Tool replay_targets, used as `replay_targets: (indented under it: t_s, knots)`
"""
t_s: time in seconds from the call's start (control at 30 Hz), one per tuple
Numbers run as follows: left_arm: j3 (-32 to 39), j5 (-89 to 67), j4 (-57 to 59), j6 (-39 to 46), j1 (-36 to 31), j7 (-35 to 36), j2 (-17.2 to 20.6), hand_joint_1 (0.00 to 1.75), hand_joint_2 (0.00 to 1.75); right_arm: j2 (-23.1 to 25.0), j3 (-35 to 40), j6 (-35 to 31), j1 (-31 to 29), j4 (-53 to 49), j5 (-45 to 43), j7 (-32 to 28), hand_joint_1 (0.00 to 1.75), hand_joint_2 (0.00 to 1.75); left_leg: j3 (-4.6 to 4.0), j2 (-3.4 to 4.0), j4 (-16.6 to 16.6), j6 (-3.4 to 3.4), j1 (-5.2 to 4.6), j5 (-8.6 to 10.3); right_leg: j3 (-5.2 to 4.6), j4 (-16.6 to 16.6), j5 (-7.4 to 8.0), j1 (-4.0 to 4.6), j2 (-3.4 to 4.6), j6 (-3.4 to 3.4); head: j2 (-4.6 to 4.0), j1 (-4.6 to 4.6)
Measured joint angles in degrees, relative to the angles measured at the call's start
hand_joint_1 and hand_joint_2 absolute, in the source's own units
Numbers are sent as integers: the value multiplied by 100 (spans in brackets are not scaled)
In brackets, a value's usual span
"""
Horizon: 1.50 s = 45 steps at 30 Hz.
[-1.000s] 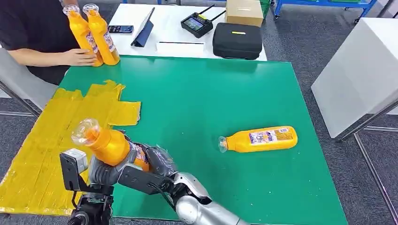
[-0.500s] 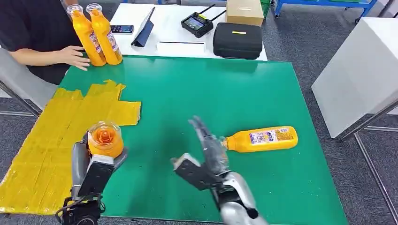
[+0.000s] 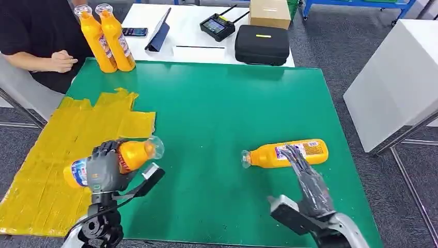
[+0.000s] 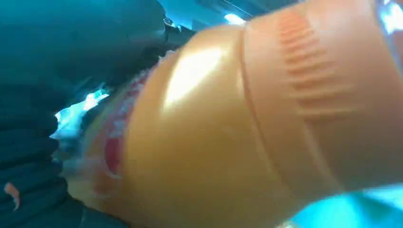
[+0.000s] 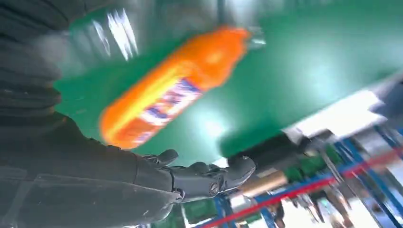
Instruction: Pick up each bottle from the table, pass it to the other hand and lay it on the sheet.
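Observation:
My left hand [image 3: 106, 168] grips an orange bottle [image 3: 135, 154] on its side above the green table's near left, clear cap toward the middle. Up close, that bottle [image 4: 247, 123] is a blurred orange surface in the left wrist view. A second orange bottle [image 3: 286, 153] lies flat on the green table [image 3: 217, 113], cap to the left. My right hand [image 3: 308, 186] hovers open just in front of it, fingers stretched toward its body. The right wrist view shows this bottle [image 5: 171, 90] blurred beyond my fingers [image 5: 204, 178]. The yellow sheet [image 3: 57, 155] covers the table's left side.
Two more orange bottles [image 3: 106, 36] stand upright at the table's far left corner, beside a person's hand [image 3: 61, 61]. Behind, a white table carries a black case [image 3: 262, 44], a controller [image 3: 218, 26], a tablet [image 3: 159, 30] and a cardboard box [image 3: 268, 12]. A white cabinet [image 3: 397, 77] stands right.
My right hand let go of the bottle and swung right toward the lying bottle. My left hand tipped its bottle from upright onto its side. The person's hand drew back from the standing bottles.

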Motion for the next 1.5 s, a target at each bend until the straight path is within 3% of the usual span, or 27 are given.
replay_targets:
  t_s: [0.13, 0.37, 0.77, 0.83, 0.9, 1.0, 1.1, 1.33, 1.5]
  knots:
    - [-9, -159, 828, -63, -310, 222, 44, 0, 0, -354, -461, 186, 324, -79, -31, 24, 0, 175, 0, -2, 0, 0, 0, 1, -2, 0, 0, 1, -1, 0, 0, 2]
    - [-116, -176, 1787, -109, -743, 321, 127, 0, 0, -511, -911, 293, 818, -343, 142, 140, 0, 175, 0, 1, -1, 0, 1, 1, -3, 1, 0, 1, 0, 0, 0, 2]
    - [-33, 320, 2161, 428, -985, -179, 127, 0, 0, -598, -1328, 360, 986, -391, 225, 293, 0, 175, 1, 0, -1, 0, 1, 2, 0, 1, 0, 1, 0, 0, 0, -2]
    - [-6, 675, 2139, 547, -980, -428, 125, 0, 0, -598, -1346, 360, 973, -382, 324, 345, 0, 175, 0, 2, -1, 0, 1, 2, 0, 1, 0, 3, 1, 0, 0, 0]
    - [68, 1903, 1926, 678, -917, -1235, 107, 0, 0, -579, -1379, 345, 934, -339, 551, 457, 0, 175, 0, 2, -1, 0, 1, 2, 2, 2, 0, 3, 2, 0, 0, 0]
    - [98, 4290, 1118, 375, -630, -2453, 98, 0, 0, -515, -1403, 299, 648, -51, 948, 555, 0, 175, -2, 17, -1, 1, 0, 1, 2, 3, 1, 1, 13, 0, 0, -2]
    - [105, 6234, 274, -182, -331, -3135, 120, 0, 0, -520, -1383, 262, 135, 545, 1174, 566, 0, 175, -2, 19, -1, 1, -1, 2, 0, 2, 1, -1, 13, 0, 0, 0]
    - [120, 8247, -682, -1178, -116, -3569, 260, 0, 0, -692, -1117, 190, -865, 1805, 1530, 485, 0, 175, -4, 16, -2, 14, 0, 14, 7, 3, 9, 4, 4, 8, 0, 0]
    - [118, 8383, -930, -1124, -89, -3694, 358, 0, 0, -725, -566, 161, -1624, 2803, 1755, 359, 0, 175, -2, 14, -1, 18, 1, 19, 9, 4, 11, 4, 0, 11, 0, 0]
